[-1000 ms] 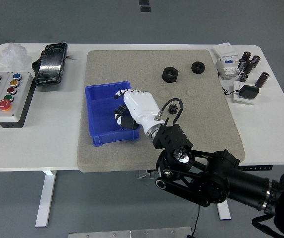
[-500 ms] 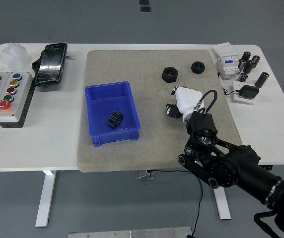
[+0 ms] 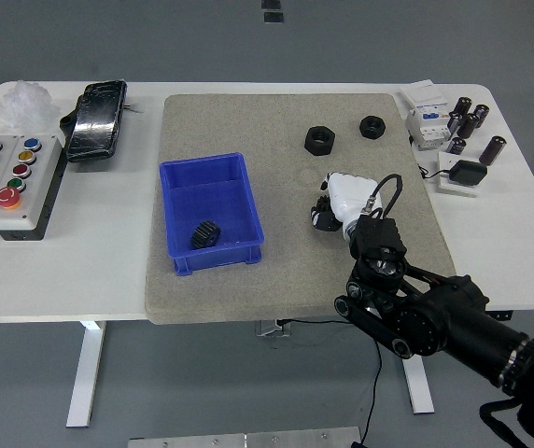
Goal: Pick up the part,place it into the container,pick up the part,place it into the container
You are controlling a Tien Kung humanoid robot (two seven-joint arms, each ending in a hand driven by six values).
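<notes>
a black gear (image 3: pixel 204 234) lies inside the blue bin (image 3: pixel 213 216). right of the bin, the right hand (image 3: pixel 338 203) is curled down over a small black part (image 3: pixel 323 217) on the grey mat (image 3: pixel 295 140), gripping it.

A white table (image 3: pixel 80 280) on white legs (image 3: pixel 87 373) stands on a plain grey floor (image 3: pixel 202 37). A large grey-beige mat (image 3: pixel 248 121) covers the tabletop's middle. Light is even, with soft shadows.
</notes>
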